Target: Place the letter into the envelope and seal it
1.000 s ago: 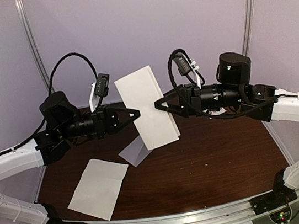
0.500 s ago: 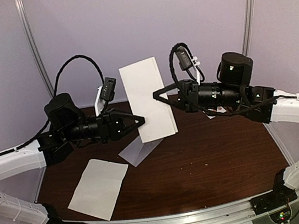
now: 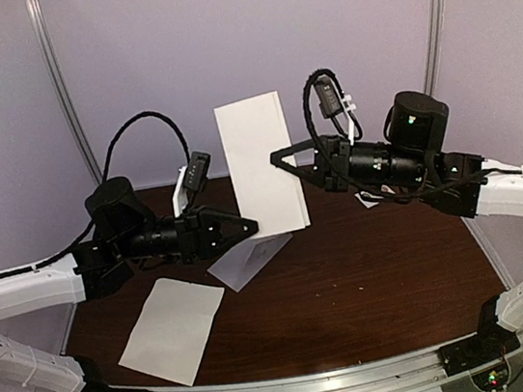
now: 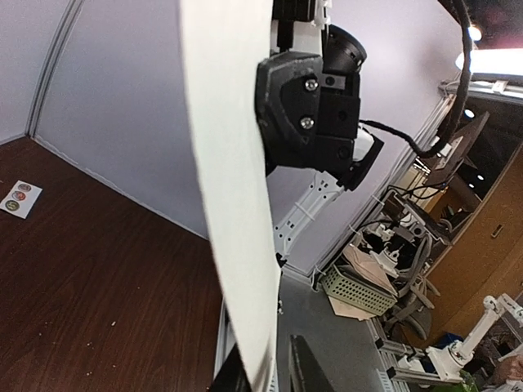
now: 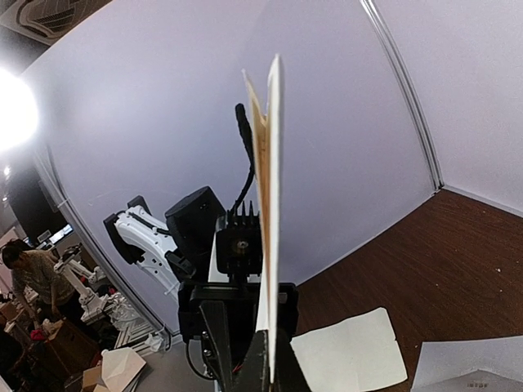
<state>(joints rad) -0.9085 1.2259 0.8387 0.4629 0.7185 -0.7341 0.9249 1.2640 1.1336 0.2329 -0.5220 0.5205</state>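
The pale envelope is held upright in the air above the table's middle. A grey sheet lies on the table. My right gripper is shut on the envelope's right edge; its wrist view shows the envelope edge-on in the gripper. My left gripper is at the envelope's lower left corner. In the left wrist view the envelope runs between the gripper fingers, which stand slightly apart, with a gap on one side. The letter, a plain white sheet, lies flat at the front left.
A small white sticker card lies behind my right arm and also shows in the left wrist view. The brown table ends at a metal rail in front. Purple walls close the back and sides.
The envelope has risen and turned more upright. My left gripper has slid down and right along its left edge to the lower corner. My right gripper has moved up slightly with it.
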